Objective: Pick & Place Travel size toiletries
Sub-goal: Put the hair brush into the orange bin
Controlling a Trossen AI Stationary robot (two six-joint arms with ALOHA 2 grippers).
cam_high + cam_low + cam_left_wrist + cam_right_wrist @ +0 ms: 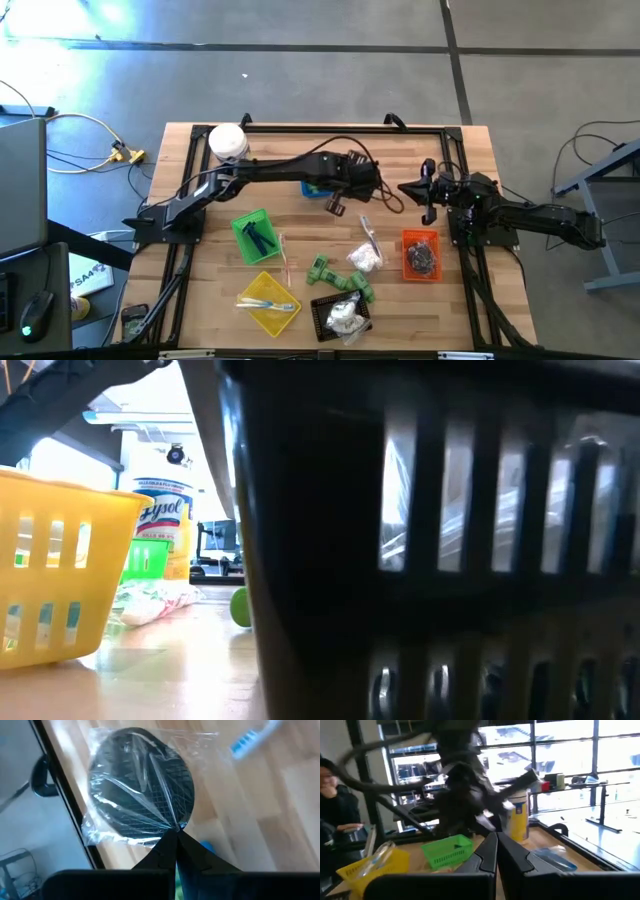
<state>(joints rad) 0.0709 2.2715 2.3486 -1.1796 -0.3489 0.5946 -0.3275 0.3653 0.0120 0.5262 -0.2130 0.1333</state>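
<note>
My left gripper [337, 200] hangs over the table's middle, just near of the blue basket [314, 188], and is shut on a round black piece in a clear wrapper [142, 790]. My right gripper [429, 192] waits, shut and holding nothing, above the table's right side, far of the orange basket [421, 255]. Two green bottles [320, 268] [357, 286], a white packet [365, 258], a wrapped stick [371, 233] and a thin pale stick [283, 258] lie on the wood. The low view shows a green bottle [240, 606] and a packet [152, 601]. My left gripper pinches the clear wrapper's edge [172, 824] beside the black disc's rim between its two fingertips [167, 842]. The fingers come from above, slanting down. The wrapped piece [335, 207] is lifted clear of the table and hangs past the fingertips.
Green basket [254, 236] holds black pieces, yellow basket [268, 302] a toothbrush, black basket [341, 316] white packets, orange basket dark pieces. The big white jar [228, 141] stands at the far left corner. A black frame [340, 128] rims the table. Bare wood lies between the baskets.
</note>
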